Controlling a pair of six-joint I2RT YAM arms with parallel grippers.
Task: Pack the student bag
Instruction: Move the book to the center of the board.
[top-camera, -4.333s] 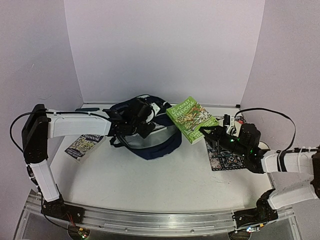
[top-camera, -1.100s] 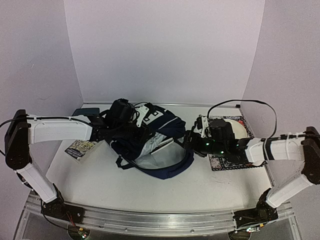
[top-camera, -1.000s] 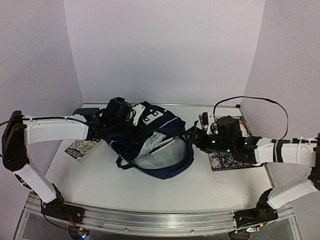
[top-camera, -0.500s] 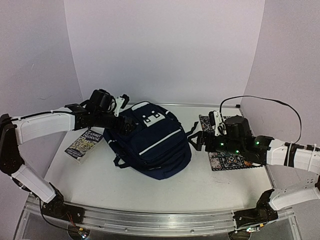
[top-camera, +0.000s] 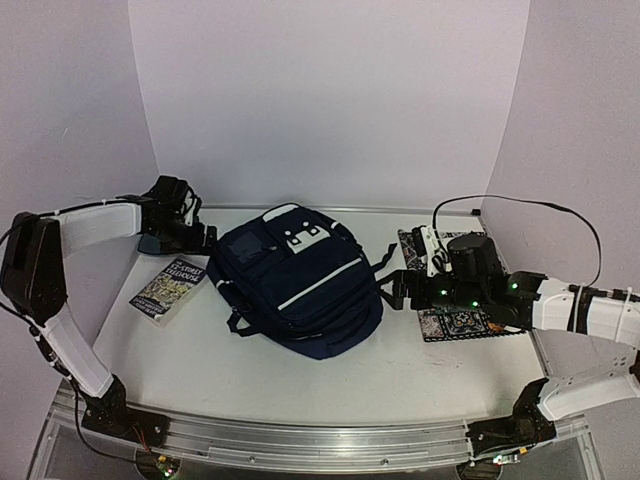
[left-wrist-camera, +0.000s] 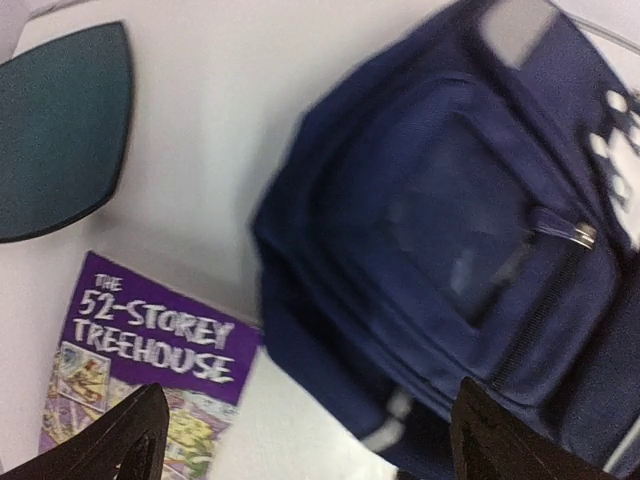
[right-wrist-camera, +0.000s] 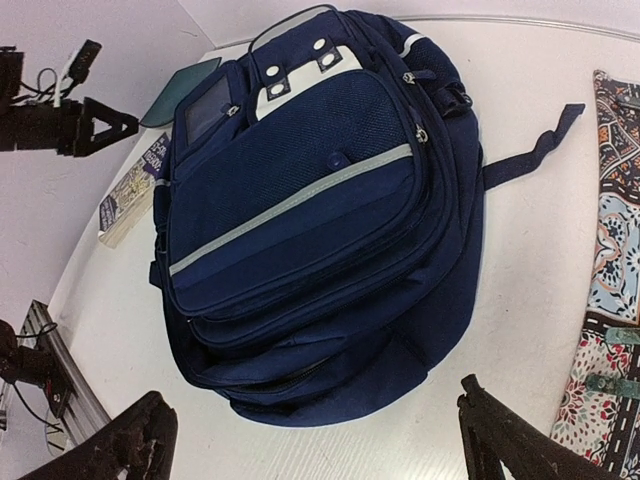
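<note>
Both left gripper (left-wrist-camera: 310, 445) and right gripper (right-wrist-camera: 320, 440) gape empty; the bag (right-wrist-camera: 300, 200) beyond their fingers (right-wrist-camera: 140, 445) looks floppy, so I'd pinch its strap (right-wrist-camera: 535, 147).

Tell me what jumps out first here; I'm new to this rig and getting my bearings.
The student bag dominates: a big navy backpack lying front-up at the centre. A purple book, 52-Storey Treehouse, lies beside it on the left, and a patterned mat on the right. The left end effector and the right end effector hang open on either side of the bag.
</note>
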